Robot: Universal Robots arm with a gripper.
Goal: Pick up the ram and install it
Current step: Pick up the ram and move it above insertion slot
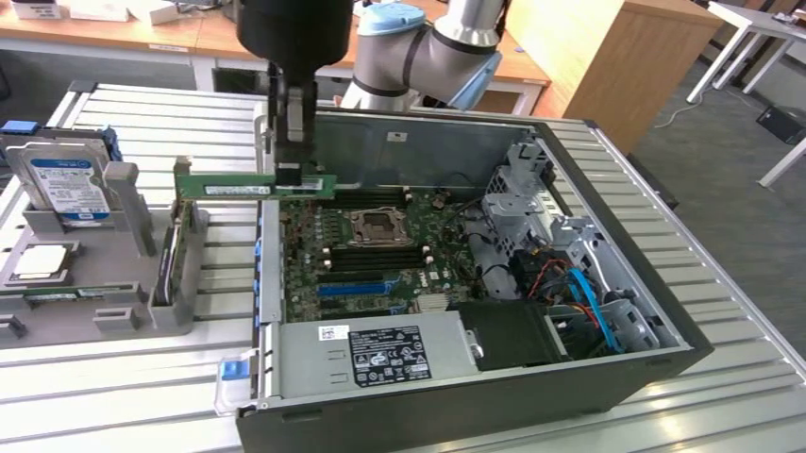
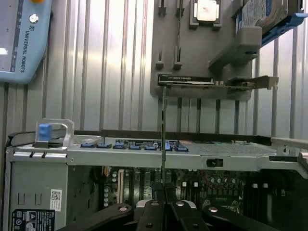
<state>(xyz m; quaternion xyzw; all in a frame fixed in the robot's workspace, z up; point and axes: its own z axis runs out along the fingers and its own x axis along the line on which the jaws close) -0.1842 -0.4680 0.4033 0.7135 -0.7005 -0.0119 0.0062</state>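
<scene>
Arm [image 1: 435,42] bent at the elbow. Gripper [image 1: 293,177] hangs vertical, pointing straight down, fingers pinched tight on the ram [image 1: 233,189].

floor [image 1: 724,132]: dark grey; furniture: wooden cabinet [image 1: 605,57], wooden desk [image 1: 113,40] behind, white table [image 1: 760,17]; light: even

The case [image 1: 629,217] is open on top; the motherboard [image 1: 365,269] is reachable from above. Power supply [image 1: 377,354], drive cage [image 1: 516,189] and cables [image 1: 582,293] bound it. The ram [image 1: 226,189], clamped in the fingers [image 1: 297,132], hangs over the case wall beside the gray fixture [image 1: 126,189] at the exterior view's left.
</scene>
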